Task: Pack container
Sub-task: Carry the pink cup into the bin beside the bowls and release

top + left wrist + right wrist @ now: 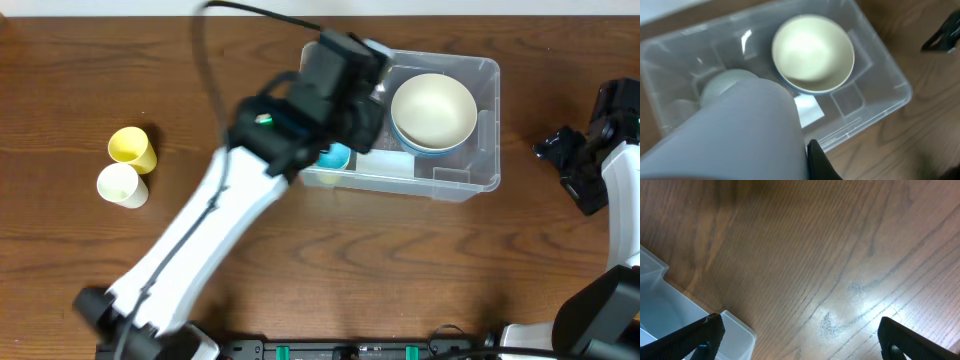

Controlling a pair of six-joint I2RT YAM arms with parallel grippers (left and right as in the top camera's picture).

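Close to the left wrist lens, a pale grey rounded cylinder (pixel 740 130) fills the lower frame; it is blurred and I cannot identify it. Left end effector (pixel 340 85): clenched, above the large clear plastic rectangular container (pixel 470 185), which sits far-centre on the brown wooden counter (pixel 400 270). Inside it: cream round bowl (pixel 433 108) nested in a blue bowl (pixel 425 150), and a small blue cup (pixel 333 156). Right end effector (pixel 802 340): released, empty, off the container's right end. Small yellow cup (pixel 131 147) and small cream cup (pixel 121 184) stand just beside each other, far left.
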